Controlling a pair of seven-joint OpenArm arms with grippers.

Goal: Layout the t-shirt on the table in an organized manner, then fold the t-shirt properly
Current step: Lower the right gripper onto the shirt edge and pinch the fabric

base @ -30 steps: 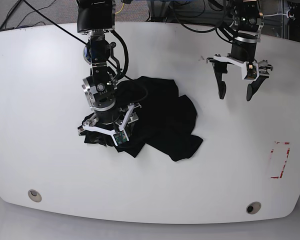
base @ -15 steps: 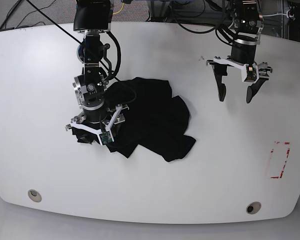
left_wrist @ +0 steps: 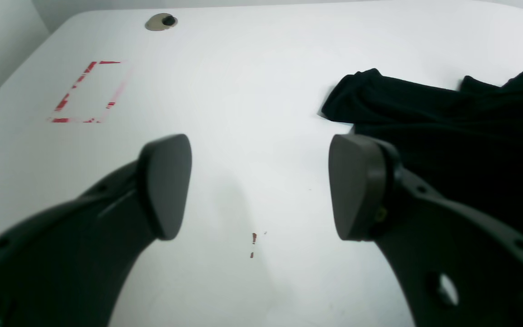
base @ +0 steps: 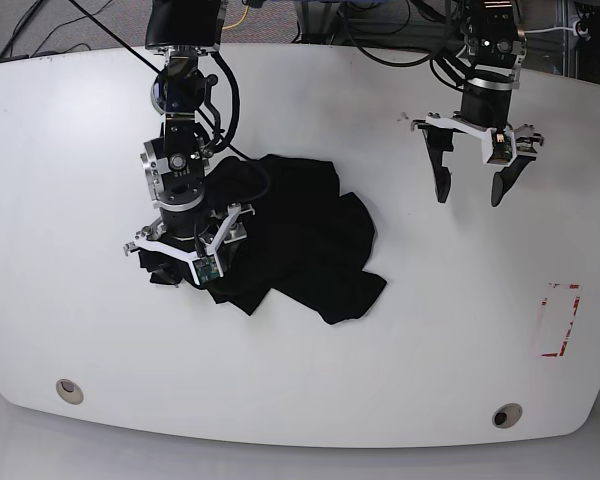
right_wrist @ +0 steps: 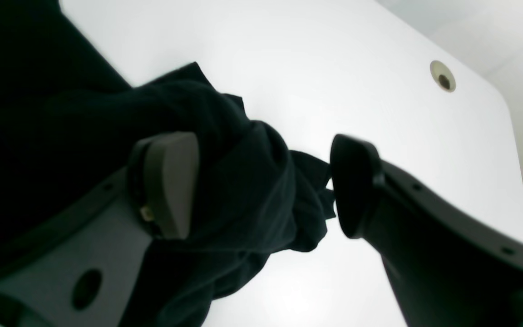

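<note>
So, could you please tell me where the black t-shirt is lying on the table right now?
In the base view the t-shirt lies bunched left of the white table's centre, its left edge under the right claw, far from the red tape marks.

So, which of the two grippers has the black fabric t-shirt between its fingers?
The right gripper: the black fabric t-shirt is bunched between its fingers. The left gripper hangs open over bare white table.

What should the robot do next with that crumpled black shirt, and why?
Probably keep drawing the t-shirt sideways with the right claw, whose fingers straddle a bunched fold. The shirt lies crumpled on the table, and the left claw hangs open, clear of it.
</note>
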